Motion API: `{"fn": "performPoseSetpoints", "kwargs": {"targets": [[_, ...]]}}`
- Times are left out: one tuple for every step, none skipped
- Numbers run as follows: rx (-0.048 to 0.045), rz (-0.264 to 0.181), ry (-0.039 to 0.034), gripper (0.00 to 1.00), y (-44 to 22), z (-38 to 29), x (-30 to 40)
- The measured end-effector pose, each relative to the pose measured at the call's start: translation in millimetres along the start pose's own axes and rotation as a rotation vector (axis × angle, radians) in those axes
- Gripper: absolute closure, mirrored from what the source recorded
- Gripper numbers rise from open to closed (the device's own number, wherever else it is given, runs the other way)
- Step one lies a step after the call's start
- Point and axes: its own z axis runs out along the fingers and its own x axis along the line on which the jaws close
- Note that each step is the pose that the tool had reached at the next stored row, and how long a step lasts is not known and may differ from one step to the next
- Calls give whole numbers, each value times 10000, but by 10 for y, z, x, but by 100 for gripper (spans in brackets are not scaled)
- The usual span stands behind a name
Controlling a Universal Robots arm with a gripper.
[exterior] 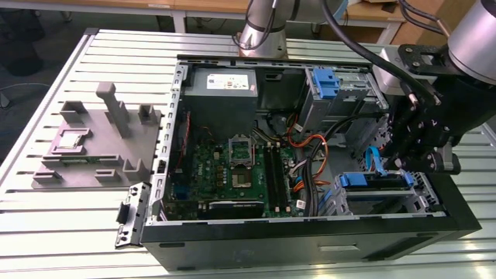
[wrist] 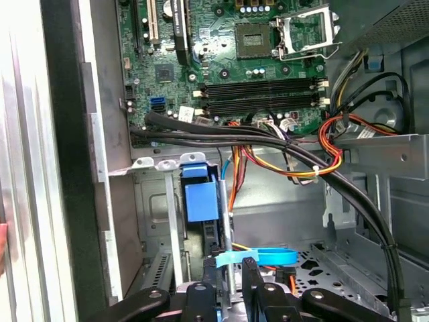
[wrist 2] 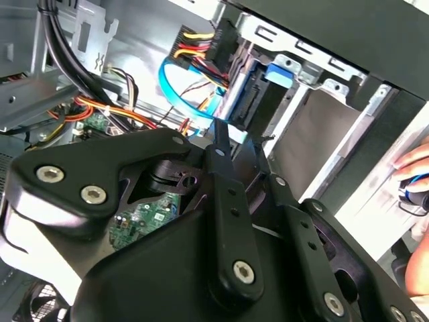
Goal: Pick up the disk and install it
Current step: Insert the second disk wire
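The disk (exterior: 370, 181) stands on edge in the drive cage at the case's front corner, on the exterior view's right, with its blue carrier tab (wrist: 201, 199) facing the motherboard. My gripper (exterior: 405, 168) hangs right over that cage. In the first wrist view my gripper (wrist: 226, 285) has its black fingers at the disk's cable end, and the jaws are part open, not shut on it. The second wrist view shows the fingers by the light-blue cable's end.
A blue data cable (wrist: 258, 257) and orange and black wire bundles (wrist: 281, 144) run close past the cage. The motherboard (exterior: 240, 168), grey power-supply box (exterior: 220, 87) and a bare blue bracket (exterior: 326, 81) fill the case. A grey fixture (exterior: 93, 145) lies outside. A person's hand (wrist 2: 412, 168) rests beside the case.
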Motion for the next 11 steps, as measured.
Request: {"fn": "performPoseSetpoints", "kwargs": {"targets": [[0, 0, -1, 71, 1, 1, -13], [-1, 0, -4, 71, 3, 2, -24], [-1, 0, -8, 71, 4, 2, -31], [-2, 1, -13, 71, 4, 2, -37], [-3, 1, -21, 71, 5, 4, -43], [-3, 1, -29, 71, 5, 5, -49], [-4, 3, -34, 71, 5, 6, -55], [-4, 3, -37, 71, 3, 7, -63], [-4, 3, -38, 71, 2, 7, -73], [-5, 1, -39, 71, -1, 9, -83], [-5, 1, -38, 71, -6, 9, -91]]}}
